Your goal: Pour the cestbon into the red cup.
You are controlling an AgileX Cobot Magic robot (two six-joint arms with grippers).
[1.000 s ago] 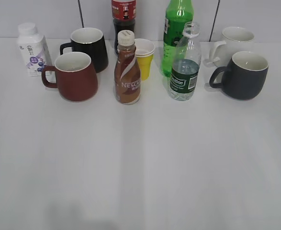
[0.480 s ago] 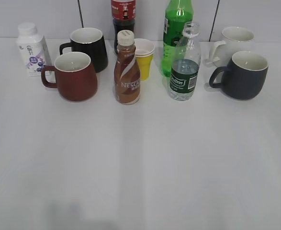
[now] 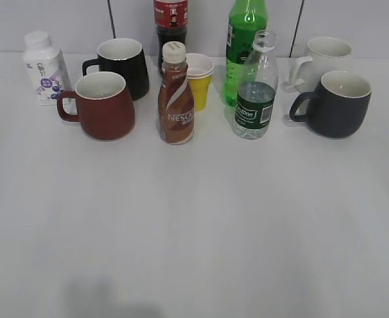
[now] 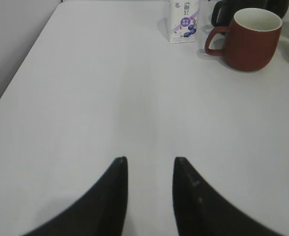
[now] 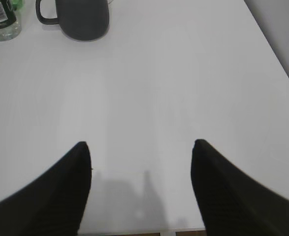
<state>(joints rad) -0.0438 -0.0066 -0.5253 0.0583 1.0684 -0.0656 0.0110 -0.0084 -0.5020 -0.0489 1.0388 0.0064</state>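
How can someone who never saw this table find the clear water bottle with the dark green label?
On the white table, look right of centre in the back row. The clear ribbed plastic water bottle stands before a taller bright green bottle. Only it is clear, uncapped, partly full, with a dark green label.

red cup (image 3: 103, 106) left, Nescafe bottle (image 3: 175, 99) middle, cestbon (image 3: 255, 89) right

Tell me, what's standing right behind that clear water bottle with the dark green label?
A taller bright green bottle stands directly behind the water bottle. Its lower part is covered by the water bottle, so its base cannot be seen.
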